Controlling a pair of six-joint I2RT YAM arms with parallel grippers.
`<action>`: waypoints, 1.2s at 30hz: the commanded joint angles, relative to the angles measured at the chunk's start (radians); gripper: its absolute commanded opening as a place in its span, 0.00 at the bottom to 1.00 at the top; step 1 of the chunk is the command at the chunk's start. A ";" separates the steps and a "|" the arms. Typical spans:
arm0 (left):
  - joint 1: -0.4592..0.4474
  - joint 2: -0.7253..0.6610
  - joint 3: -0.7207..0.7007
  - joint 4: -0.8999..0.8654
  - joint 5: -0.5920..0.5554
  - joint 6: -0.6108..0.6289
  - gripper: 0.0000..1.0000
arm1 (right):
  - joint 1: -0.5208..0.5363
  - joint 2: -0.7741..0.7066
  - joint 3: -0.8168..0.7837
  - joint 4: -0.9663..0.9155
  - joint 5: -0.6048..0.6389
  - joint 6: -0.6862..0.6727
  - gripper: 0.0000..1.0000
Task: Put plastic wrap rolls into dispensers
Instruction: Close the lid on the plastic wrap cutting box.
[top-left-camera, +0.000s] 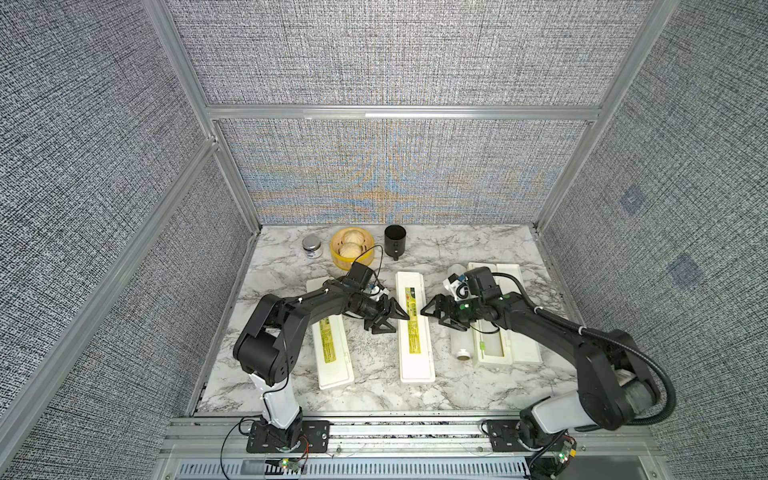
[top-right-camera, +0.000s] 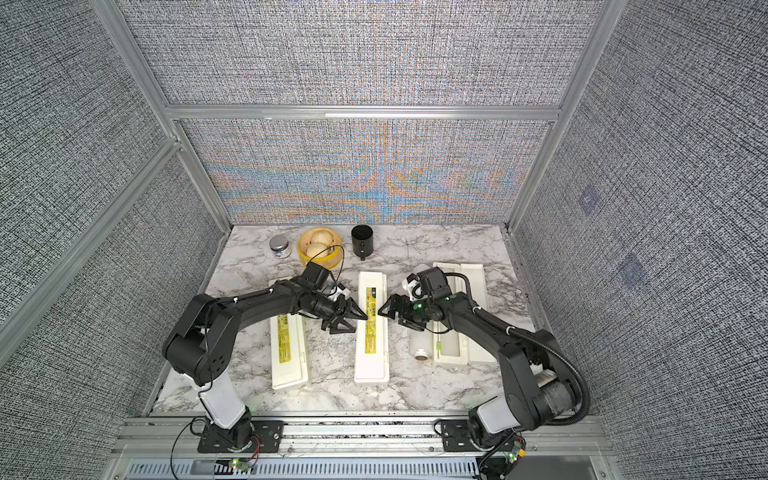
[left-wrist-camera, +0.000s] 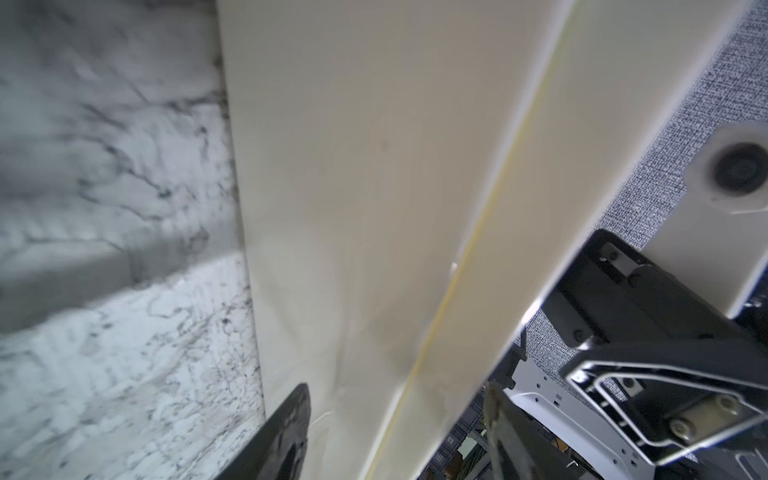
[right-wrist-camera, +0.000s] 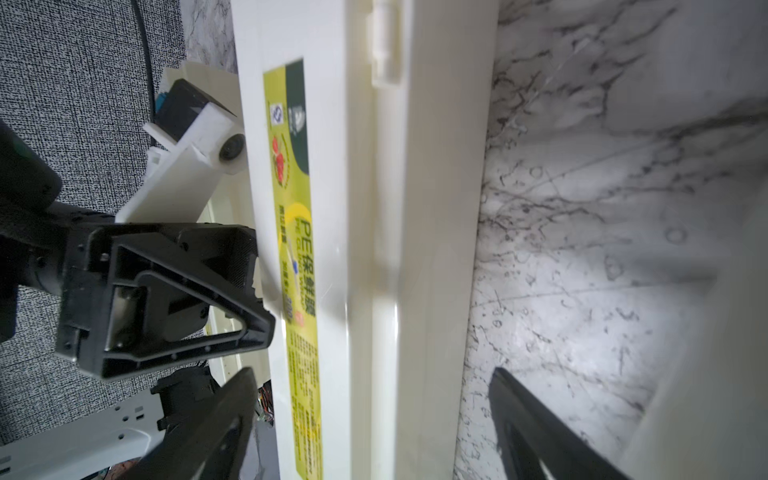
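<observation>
Three cream-white dispensers lie lengthwise on the marble table. The left dispenser (top-left-camera: 334, 345) and the middle dispenser (top-left-camera: 413, 353) have their lids down. The right dispenser (top-left-camera: 505, 332) lies open, lid folded out to the right. One plastic wrap roll (top-left-camera: 461, 345) rests on the table against its left side, partly under my right arm. My left gripper (top-left-camera: 395, 322) is open, its fingers straddling the middle dispenser's (left-wrist-camera: 353, 166) left side. My right gripper (top-left-camera: 436, 318) faces it from the right, open wide around that dispenser's (right-wrist-camera: 361, 208) other long edge.
Along the back edge stand a small lidded jar (top-left-camera: 311, 246), a round yellow steamer (top-left-camera: 337, 253) holding buns, and a black cup (top-left-camera: 395, 241). Grey fabric walls close in the table on three sides. Both arms cross over the outer dispensers.
</observation>
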 joint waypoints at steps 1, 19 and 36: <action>0.016 0.048 0.073 -0.044 -0.015 0.056 0.65 | -0.017 0.070 0.070 0.007 -0.047 -0.036 0.88; 0.049 0.263 0.230 0.025 0.037 -0.008 0.60 | -0.049 0.392 0.267 0.265 -0.249 0.116 0.71; 0.094 0.241 0.169 0.094 -0.024 -0.070 0.58 | -0.033 0.375 0.197 0.341 -0.239 0.173 0.70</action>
